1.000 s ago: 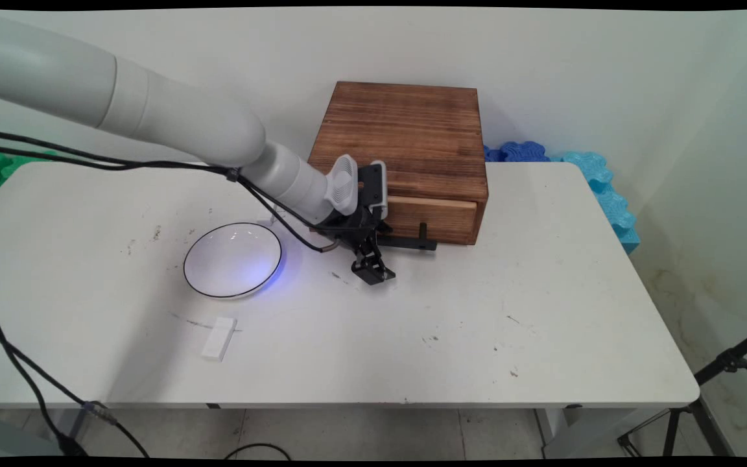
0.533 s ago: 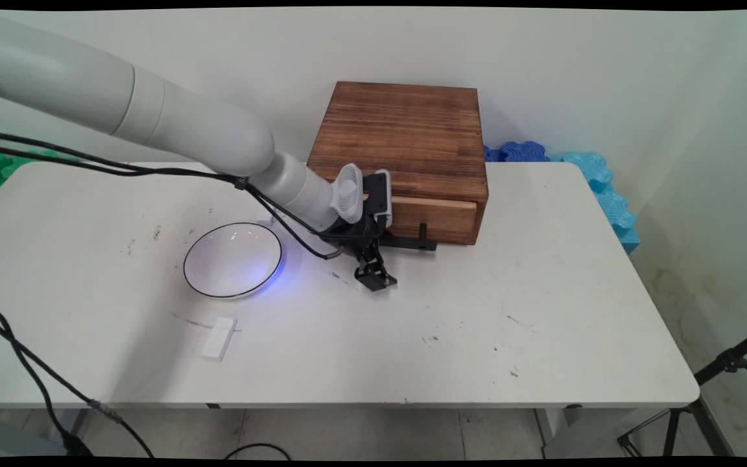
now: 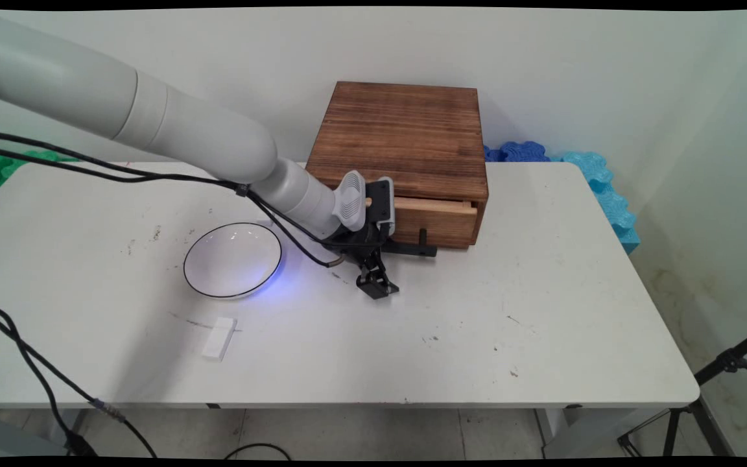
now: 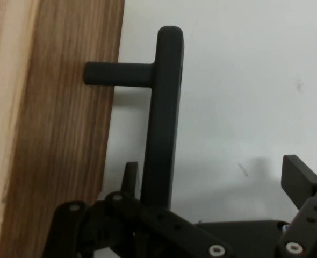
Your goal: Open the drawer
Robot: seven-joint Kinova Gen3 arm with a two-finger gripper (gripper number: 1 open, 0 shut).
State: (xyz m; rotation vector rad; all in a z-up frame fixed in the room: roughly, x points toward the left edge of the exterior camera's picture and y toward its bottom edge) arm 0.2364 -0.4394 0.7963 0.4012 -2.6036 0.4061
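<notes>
A dark wooden box stands at the back of the white table. Its light wooden drawer sticks out a little, showing a pale strip along its top. A black bar handle is fixed to the drawer front. My gripper is open at the handle's left end. In the hand view the handle runs between the fingers of the gripper. One finger sits in the gap between bar and drawer front. The other finger stands well clear over the table.
A white bowl with a dark rim lies left of the gripper. A small white block lies nearer the front edge. Blue foam pieces sit behind the table's right rear corner. A black tripod stands at the lower right.
The gripper has shifted slightly toward the table's front and right. The drawer has slid out of the box a little with it.
</notes>
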